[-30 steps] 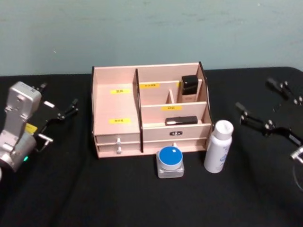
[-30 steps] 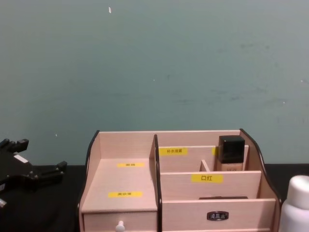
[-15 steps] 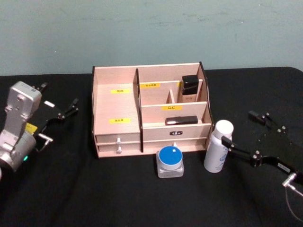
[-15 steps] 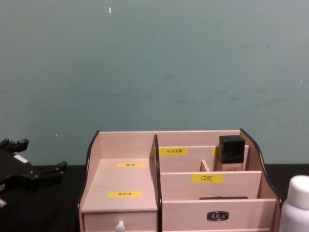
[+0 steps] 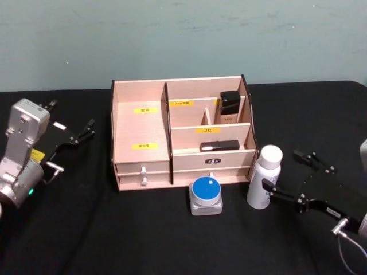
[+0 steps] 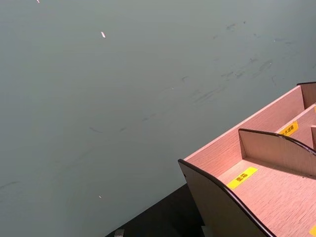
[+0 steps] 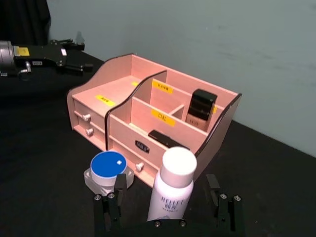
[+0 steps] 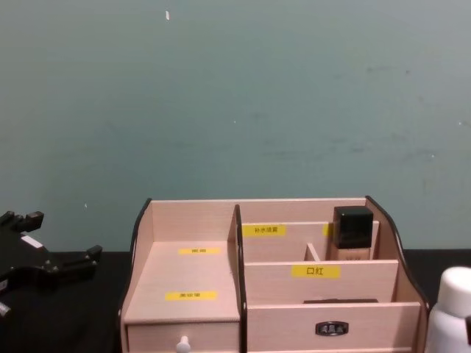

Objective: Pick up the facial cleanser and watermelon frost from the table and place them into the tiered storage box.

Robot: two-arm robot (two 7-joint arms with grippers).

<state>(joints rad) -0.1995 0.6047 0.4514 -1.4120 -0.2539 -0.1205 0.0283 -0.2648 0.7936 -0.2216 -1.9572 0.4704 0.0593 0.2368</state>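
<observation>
bench [image 5: 143, 246]: black top, running edge to edge across the head view, carrying all items.
tiered storage box [image 5: 127, 129]: standing at bench ctr, nearer the back edge, open side facing the robot. Tall compt on the L, stepped compts on the R, small drawers along the front, yellow labels showing.
left gripper [image 5: 71, 115]: sitting near bench's L edge, pointing toward the box's L wall, well apart from both loose items. Fingers are standing spread, w/ nothing btw them.
right gripper [image 5: 281, 169]: hanging low over bench's R half, arm stretching in from the front R corner. Fingers are standing spread wide, one each side of the facial cleanser. In the R wrist view a gap is showing on both sides, so it isn't pinching the bottle.
facial cleanser [image 5: 265, 165]: standing upright on bench, just beside the box's front R corner; can't tell if it is touching the box.
watermelon frost [image 5: 206, 195]: sitting on bench just in front of the box's drawers, L of the cleanser and apart from it, blue lid facing up.
black-capped bottle [image 5: 230, 107]: standing upright in the box's rear R compt.
flat black item [image 5: 220, 146]: lying in the front compt on the R side, behind the panel w/ the dark oval plate.
</observation>
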